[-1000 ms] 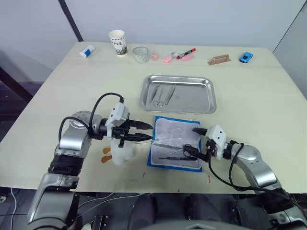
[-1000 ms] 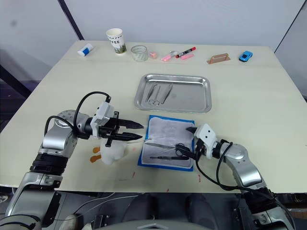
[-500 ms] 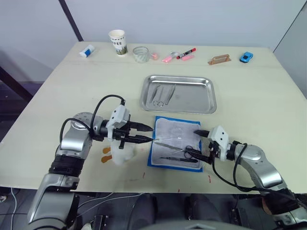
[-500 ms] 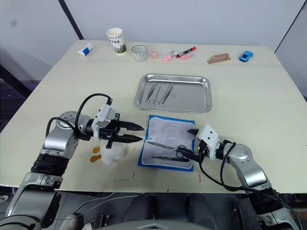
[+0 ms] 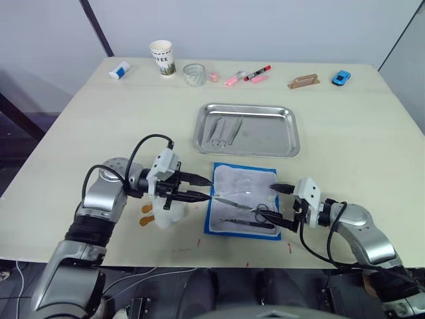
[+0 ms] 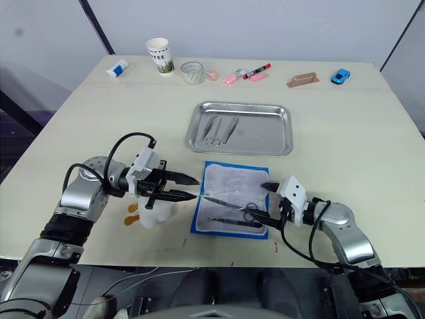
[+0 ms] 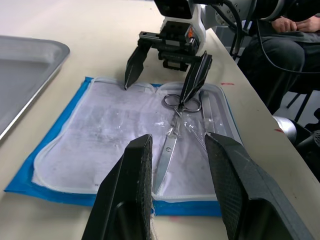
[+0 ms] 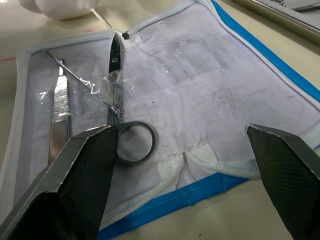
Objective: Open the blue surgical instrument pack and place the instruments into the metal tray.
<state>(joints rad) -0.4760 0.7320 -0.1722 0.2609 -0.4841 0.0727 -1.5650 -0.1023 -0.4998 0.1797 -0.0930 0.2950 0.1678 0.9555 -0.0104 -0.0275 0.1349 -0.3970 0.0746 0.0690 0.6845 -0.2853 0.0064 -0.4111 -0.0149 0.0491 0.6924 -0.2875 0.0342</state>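
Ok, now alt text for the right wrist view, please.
The right gripper hangs open over the opened blue surgical instrument pack, one finger beside the ring handles of the silver scissors lying on its pale lining. A flat metal instrument lies alongside the scissors.

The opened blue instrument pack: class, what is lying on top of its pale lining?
On the blue surgical instrument pack lie ring-handled scissors and a flat slim metal tool, partly under clear plastic film. Whether anything else lies beneath the film cannot be seen.
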